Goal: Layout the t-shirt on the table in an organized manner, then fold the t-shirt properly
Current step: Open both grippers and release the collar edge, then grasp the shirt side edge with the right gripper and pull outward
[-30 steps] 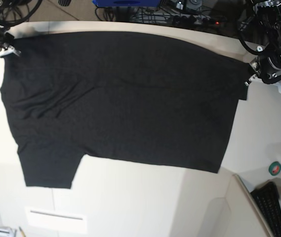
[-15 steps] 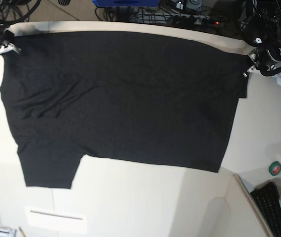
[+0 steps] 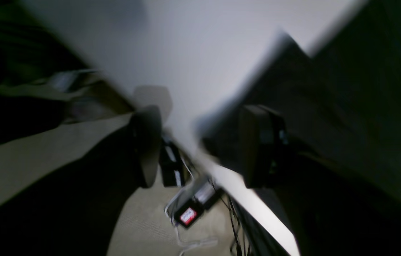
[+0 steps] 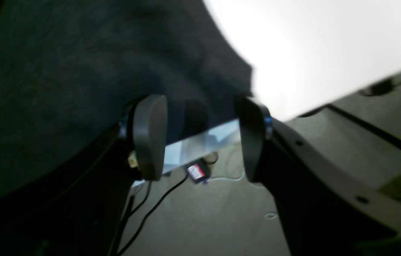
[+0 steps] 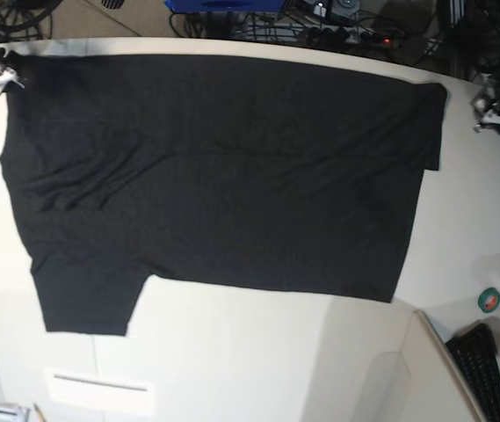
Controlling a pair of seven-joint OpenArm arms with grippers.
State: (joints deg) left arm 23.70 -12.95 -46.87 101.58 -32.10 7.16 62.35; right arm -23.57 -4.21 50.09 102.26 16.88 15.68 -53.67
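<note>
So that the folding can start from a neat shape, spread flat and wide along the far edge of the big smooth off-white table (image 5: 232,369) lies the large black soft t-shirt (image 5: 214,176), with both the left claw (image 3: 200,149) and the right claw (image 4: 200,138) spread apart at its far corners, pinching nothing.

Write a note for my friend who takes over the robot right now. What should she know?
Left gripper: open, holding nothing, off the shirt's corner at the table's far edge.
Right gripper: open, holding nothing, at the shirt's other far corner.
Shirt: spread flat on the table, plain black side up, one sleeve sticking out toward the near side, a few soft wrinkles.
Done: laying it out, it seems.
Left: all the folding.
</note>
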